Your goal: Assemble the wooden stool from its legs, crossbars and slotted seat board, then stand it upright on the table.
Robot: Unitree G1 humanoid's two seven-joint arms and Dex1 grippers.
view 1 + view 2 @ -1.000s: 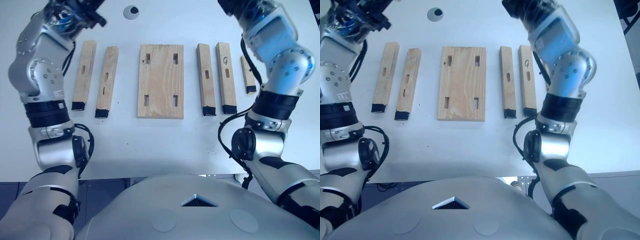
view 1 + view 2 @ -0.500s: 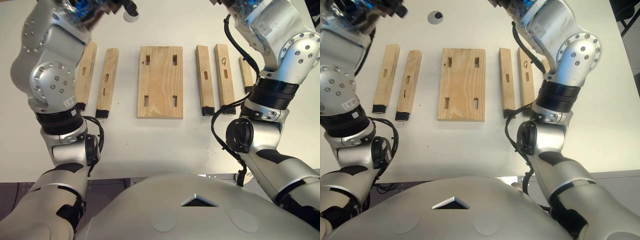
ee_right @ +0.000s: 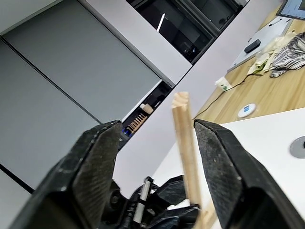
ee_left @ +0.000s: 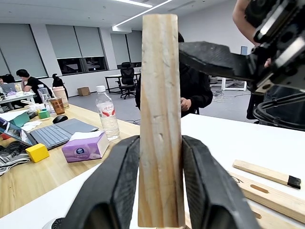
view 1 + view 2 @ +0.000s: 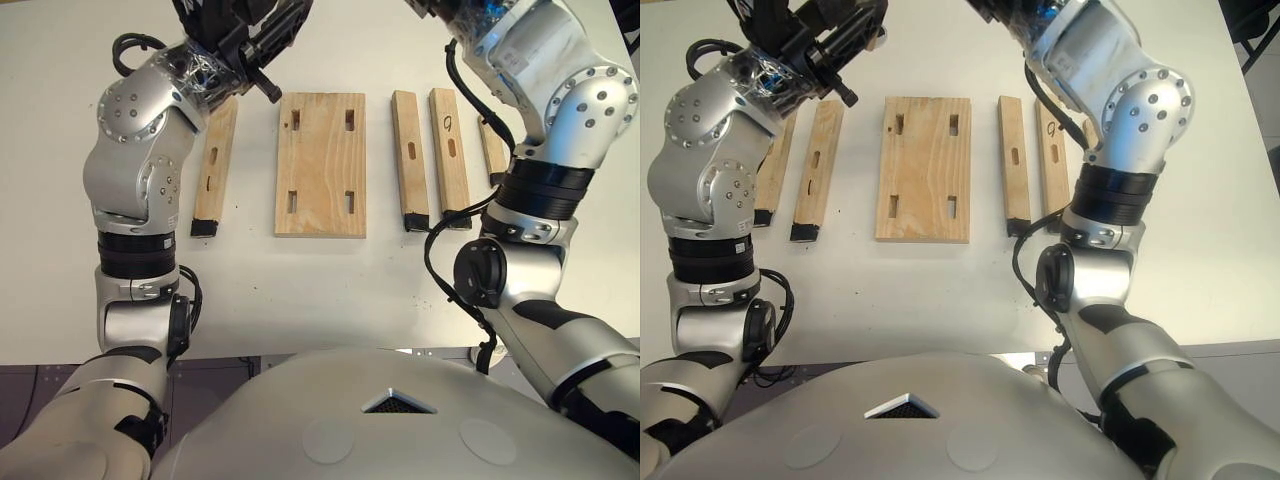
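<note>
Handover stage, I judge: your left gripper (image 4: 159,143) clamps an upright pale wooden bar (image 4: 161,71); right gripper (image 3: 157,126) stands spread beside its top. Next, close it squarely

Both my arms are raised, elbows bent inward. My left gripper (image 4: 159,143) clamps a wooden crossbar (image 4: 159,71); my right gripper (image 3: 157,126) is spread wide.

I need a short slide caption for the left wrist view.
The left hand clamps a wooden bar between its fingers over the white table, where a slotted leg lies flat.
</note>
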